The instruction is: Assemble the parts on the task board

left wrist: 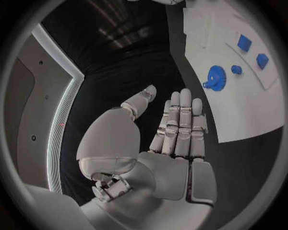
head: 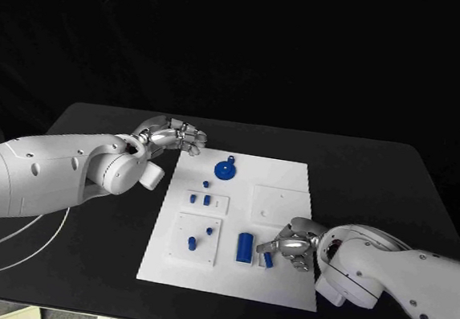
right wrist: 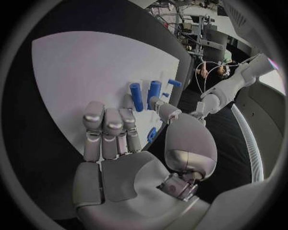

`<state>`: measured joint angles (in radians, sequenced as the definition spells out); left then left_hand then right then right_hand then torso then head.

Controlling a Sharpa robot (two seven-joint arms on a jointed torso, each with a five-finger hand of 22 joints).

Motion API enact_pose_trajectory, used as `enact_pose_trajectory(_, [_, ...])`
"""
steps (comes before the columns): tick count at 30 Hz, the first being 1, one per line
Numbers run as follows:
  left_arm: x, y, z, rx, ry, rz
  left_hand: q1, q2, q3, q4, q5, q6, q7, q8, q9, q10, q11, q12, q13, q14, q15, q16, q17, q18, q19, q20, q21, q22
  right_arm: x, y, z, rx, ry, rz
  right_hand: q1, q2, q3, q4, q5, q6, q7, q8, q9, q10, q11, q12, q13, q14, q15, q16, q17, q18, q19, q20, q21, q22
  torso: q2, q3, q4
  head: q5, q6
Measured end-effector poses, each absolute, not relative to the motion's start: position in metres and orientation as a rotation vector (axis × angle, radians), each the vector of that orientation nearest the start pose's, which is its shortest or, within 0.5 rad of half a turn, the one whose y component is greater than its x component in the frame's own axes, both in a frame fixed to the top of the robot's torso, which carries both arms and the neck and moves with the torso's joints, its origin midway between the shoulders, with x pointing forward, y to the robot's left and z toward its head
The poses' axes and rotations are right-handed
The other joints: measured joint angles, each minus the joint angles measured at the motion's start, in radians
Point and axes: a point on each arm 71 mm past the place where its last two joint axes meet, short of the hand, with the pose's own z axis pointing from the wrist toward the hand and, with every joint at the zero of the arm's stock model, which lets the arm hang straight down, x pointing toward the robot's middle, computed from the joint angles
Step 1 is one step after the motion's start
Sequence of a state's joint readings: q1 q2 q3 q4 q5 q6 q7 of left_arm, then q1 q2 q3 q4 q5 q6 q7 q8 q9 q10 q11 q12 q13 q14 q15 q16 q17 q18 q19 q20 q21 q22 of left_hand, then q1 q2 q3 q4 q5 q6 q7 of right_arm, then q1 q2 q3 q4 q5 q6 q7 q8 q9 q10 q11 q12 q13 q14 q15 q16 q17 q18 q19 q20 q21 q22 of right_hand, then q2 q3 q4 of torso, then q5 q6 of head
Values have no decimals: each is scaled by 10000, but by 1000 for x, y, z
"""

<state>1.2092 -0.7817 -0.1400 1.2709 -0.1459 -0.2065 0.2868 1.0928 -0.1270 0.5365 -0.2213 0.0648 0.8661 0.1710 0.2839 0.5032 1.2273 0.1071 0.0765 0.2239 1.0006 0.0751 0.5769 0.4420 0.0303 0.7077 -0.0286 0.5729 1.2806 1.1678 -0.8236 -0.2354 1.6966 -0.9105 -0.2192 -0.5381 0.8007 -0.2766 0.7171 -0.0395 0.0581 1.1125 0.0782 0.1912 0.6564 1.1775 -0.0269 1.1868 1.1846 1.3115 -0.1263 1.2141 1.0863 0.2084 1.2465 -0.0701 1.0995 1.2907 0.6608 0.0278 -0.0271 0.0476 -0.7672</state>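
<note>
The white task board (head: 272,286) lies mid-table. On it are a blue gear (head: 225,169), a small blue peg (head: 207,184), two small blue blocks (head: 200,199), a long blue cylinder (head: 245,247) and a short blue piece (head: 268,259). My right hand (head: 291,246) is low over the board's near right part, fingers curled; the short blue piece (right wrist: 151,134) lies between its thumb and fingers, and I see no grip on it. My left hand (head: 173,135) hovers off the board's far left corner, holding nothing, with the gear (left wrist: 213,76) just beyond its fingers (left wrist: 180,120).
A raised white square plate (head: 273,204) sits on the board's right half. Another plate (head: 176,249) at the near left carries two small blue pieces. Black table (head: 379,182) surrounds the board. A white cable (head: 6,252) hangs from my left arm.
</note>
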Motion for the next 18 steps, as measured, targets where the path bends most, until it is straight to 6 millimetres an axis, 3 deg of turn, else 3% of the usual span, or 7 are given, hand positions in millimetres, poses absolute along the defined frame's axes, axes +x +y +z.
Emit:
enact_pose_trajectory(6, [518,252,-229,-10344,16189,-12993,0,0,0,0,0,0,0,0,0,0,0,0,0,0,0,0,0,-1,0,0,0,-1,400,-172,-284,4123,23652,5404,25,25,-53,-58,80,0,0,0,-1,0,1,1,26,-37,-35,0,7,-1,-1,1,0,4,-1,3,-3,28,-15])
enact_pose_trajectory(12, [518,252,-229,-10346,16191,-12988,0,0,0,0,0,0,0,0,1,0,0,0,0,0,0,0,10,0,0,0,0,-1,399,-173,-283,4103,23651,5460,347,347,37,-203,204,-1,-1,52,-6,0,1,2,72,-42,-34,1,11,-2,-19,-15,0,11,-1,3,-2,30,-24])
enact_pose_trajectory(18, [518,252,-229,-10349,16191,-12984,0,0,0,0,0,0,0,0,1,0,0,0,0,0,0,0,16,0,0,0,0,8,399,-173,-283,4081,23653,5491,369,370,46,-213,204,-1,-2,90,-6,0,1,4,68,-44,-33,1,11,-7,-38,-31,0,11,-2,1,1,41,-35])
